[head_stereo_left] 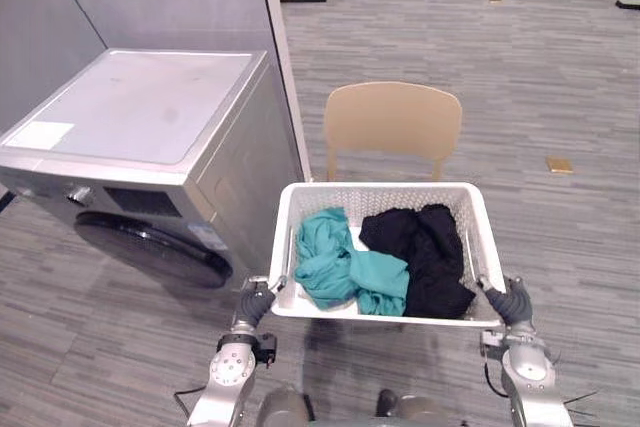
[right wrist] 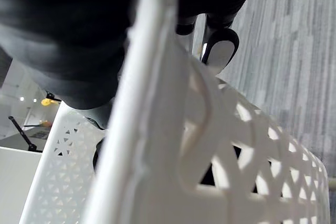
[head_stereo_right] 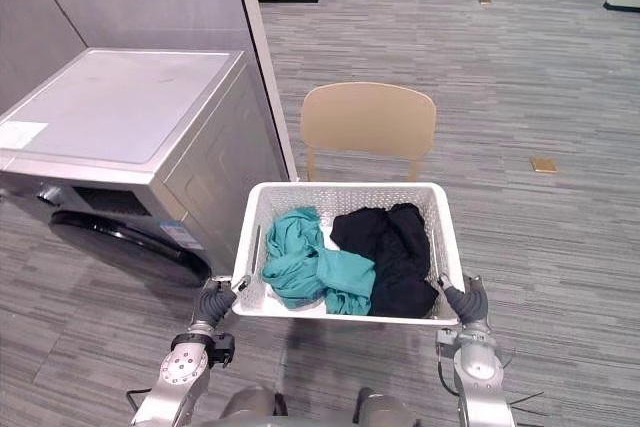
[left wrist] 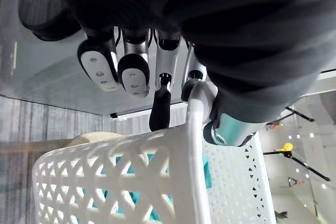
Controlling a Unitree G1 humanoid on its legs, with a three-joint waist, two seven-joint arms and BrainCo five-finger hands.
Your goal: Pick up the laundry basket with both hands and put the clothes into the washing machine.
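The left hand (head_stereo_left: 255, 304) and right hand (head_stereo_left: 513, 302) are clasping opposite rims of the laundry basket (head_stereo_left: 380, 188) (teal and black clothes (head_stereo_left: 340, 265) are lying inside), beside the washing machine (head_stereo_left: 130, 117).

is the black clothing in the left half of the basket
No, the black clothing lies in the right half of the laundry basket, with the teal clothing on its left.

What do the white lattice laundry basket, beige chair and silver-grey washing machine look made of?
White lattice laundry basket: moulded plastic, matte; smooth cut-out walls, rounded rim. Beige chair: plastic or moulded ply, hard to tell; one smooth curved back. Silver-grey washing machine: likely coated metal; flat panels, satin sheen.
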